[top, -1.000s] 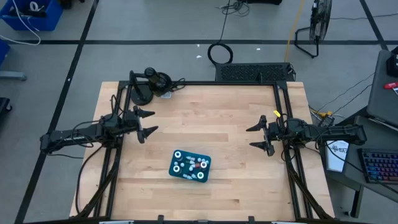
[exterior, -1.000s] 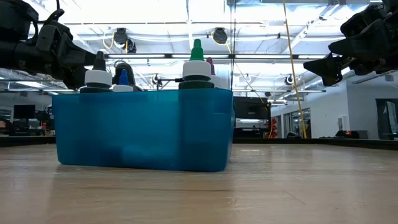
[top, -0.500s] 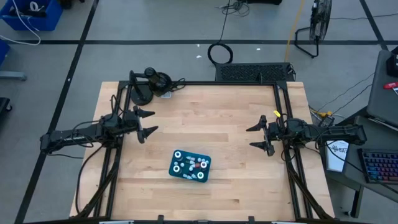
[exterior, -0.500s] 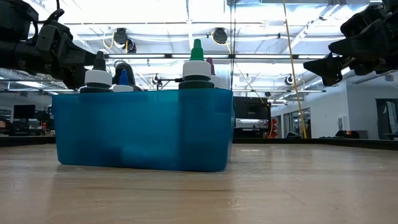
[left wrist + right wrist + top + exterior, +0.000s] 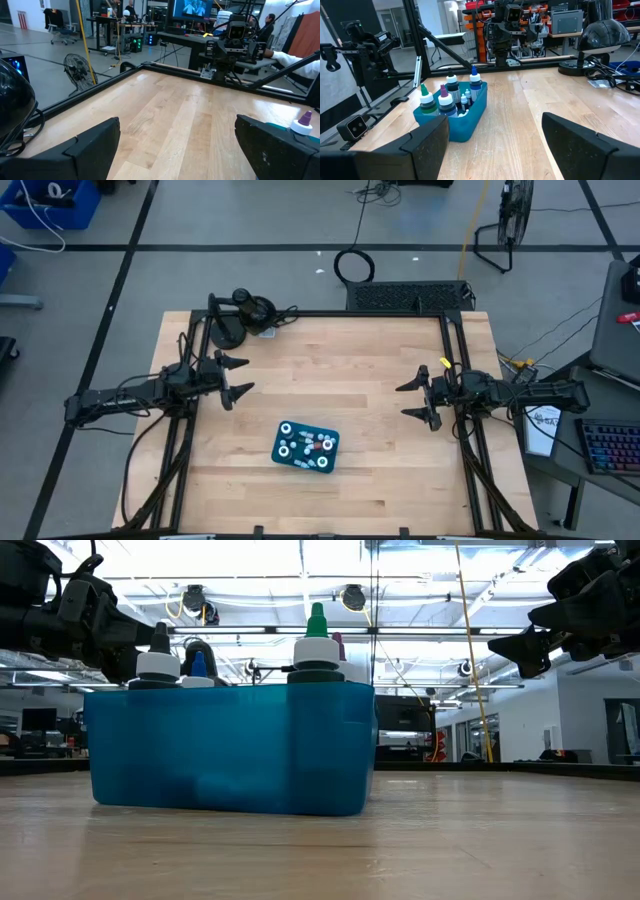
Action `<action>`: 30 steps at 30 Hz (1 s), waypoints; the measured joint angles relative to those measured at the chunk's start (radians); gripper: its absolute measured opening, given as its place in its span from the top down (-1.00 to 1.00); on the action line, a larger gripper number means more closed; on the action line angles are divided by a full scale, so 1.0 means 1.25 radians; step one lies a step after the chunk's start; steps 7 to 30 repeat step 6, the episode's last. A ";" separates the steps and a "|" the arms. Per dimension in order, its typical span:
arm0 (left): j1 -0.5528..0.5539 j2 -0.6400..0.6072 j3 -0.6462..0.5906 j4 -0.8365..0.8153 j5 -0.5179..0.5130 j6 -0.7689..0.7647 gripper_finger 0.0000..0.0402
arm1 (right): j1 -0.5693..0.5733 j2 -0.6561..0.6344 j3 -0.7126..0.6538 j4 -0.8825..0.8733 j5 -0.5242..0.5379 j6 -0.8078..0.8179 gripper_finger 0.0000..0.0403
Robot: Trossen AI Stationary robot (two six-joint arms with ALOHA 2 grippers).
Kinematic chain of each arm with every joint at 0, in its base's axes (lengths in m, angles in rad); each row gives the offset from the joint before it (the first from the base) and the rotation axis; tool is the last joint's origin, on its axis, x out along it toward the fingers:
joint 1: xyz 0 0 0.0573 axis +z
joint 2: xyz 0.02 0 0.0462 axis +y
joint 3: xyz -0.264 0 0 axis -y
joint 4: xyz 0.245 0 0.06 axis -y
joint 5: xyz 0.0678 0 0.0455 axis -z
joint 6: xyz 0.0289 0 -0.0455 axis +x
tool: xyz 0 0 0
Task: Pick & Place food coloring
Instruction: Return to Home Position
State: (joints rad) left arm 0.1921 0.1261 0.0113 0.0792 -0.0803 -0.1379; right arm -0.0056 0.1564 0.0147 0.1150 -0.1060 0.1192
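Change: none across the last second | left claw (image 5: 243, 374), right claw (image 5: 402, 401): fingers apart, empty, parked at opposite surface (image 5: 340, 365) edges | food coloring (image 5: 447, 97): upright inside blue bin (image 5: 230, 750) | placing apparently complete.

We see the pale wooden tabletop (image 5: 340, 370) lit evenly and brightly from overhead in the high view, and what shadows fall on it are faint and soft. In the low view, white ceiling light strips (image 5: 250, 560) across the top of the frame burn out into glare. Against them the translucent blue plastic bin (image 5: 230, 745) at centre left glows backlit. The small white-capped food coloring bottles (image 5: 317, 650) above its rim read dark. The wood along the bottom carries a dull sheen.
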 joint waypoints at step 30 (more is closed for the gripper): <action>0.000 0.000 0.000 0.000 0.000 0.000 -0.94 | 0.000 0.000 0.000 0.000 0.000 0.000 -0.51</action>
